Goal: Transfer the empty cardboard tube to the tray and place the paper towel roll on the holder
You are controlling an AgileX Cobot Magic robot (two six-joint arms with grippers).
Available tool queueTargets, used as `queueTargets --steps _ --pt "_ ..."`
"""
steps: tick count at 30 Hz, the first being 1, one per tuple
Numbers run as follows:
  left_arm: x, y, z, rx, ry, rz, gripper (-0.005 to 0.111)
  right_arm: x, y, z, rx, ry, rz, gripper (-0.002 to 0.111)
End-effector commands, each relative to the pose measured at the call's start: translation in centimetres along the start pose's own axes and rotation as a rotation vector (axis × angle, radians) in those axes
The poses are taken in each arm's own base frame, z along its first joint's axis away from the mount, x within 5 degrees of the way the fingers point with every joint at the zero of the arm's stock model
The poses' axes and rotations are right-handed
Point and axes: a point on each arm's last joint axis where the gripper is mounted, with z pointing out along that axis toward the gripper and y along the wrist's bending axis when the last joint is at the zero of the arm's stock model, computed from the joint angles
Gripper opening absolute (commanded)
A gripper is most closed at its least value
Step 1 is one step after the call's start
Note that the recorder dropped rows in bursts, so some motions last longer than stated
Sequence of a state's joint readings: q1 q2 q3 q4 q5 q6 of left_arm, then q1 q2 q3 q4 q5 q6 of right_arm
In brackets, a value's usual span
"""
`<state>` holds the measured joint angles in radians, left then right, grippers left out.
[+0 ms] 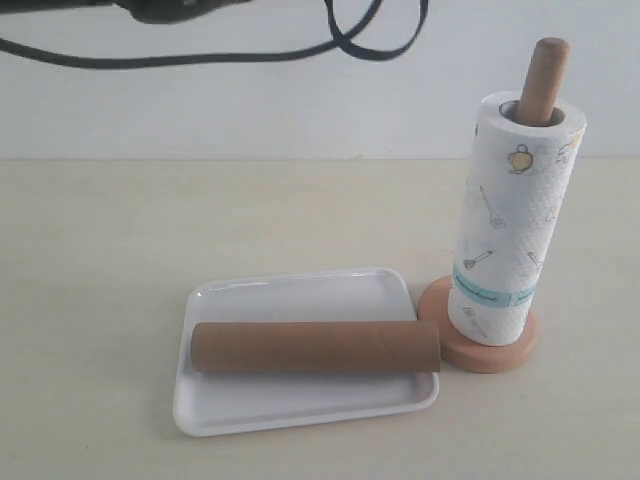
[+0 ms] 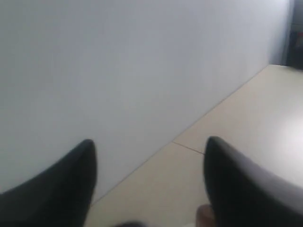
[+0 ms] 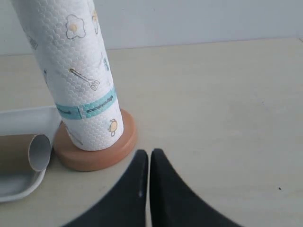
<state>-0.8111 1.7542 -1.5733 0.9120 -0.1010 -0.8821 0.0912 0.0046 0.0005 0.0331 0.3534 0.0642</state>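
The table [image 1: 120, 240] is a pale beige, matte top running back to a plain white wall [image 1: 250, 110], with black cables [image 1: 350, 45] looping overhead. The right tool [image 3: 149, 152] sits low over the table, its two dark fingers pressed together with nothing between them. Just ahead of it the paper towel roll [image 1: 505, 250] stands upright, threaded over the wooden holder [image 1: 545, 75], whose rod pokes out of the top. Past the holder's round base from that tool lies the white tray [image 1: 300, 285], and the cardboard tube [image 1: 315, 347] rests on its side in it, one end near the base. The right wrist view alone shows that end is hollow, while the wide view shows the tube's full length. The left tool [image 2: 149, 141] appears only in its own wrist view, fingers spread apart and empty, facing the line where wall meets table.
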Motion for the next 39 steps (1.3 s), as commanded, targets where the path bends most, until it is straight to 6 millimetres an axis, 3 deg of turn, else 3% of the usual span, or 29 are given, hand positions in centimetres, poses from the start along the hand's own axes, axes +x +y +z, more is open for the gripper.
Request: queueTargets --steps 1,3,11,27,33,39 --pt "-1.4 0.8 -1.9 -0.109 0.038 -0.04 0.027 -0.1 0.0 0.0 0.001 -0.018 0.003 0.001" --pt "-1.4 0.9 -2.7 -0.123 0.05 -0.038 0.006 -0.1 0.0 0.0 0.001 -0.018 0.003 0.001" --pt "0.0 0.6 -7.0 -0.127 0.113 0.013 0.005 -0.1 0.0 0.0 0.001 -0.018 0.003 0.001" --pt "5.7 -1.2 -21.6 -0.078 0.149 -0.069 0.005 -0.2 0.0 0.0 0.001 -0.02 0.003 0.001" --pt "6.2 -1.4 -24.2 -0.078 0.115 -0.068 0.005 -0.2 0.0 0.0 0.001 -0.02 0.003 0.001" --pt "5.4 -1.5 -25.2 -0.078 0.071 -0.066 0.005 -0.2 0.0 0.0 0.001 -0.02 0.003 0.001"
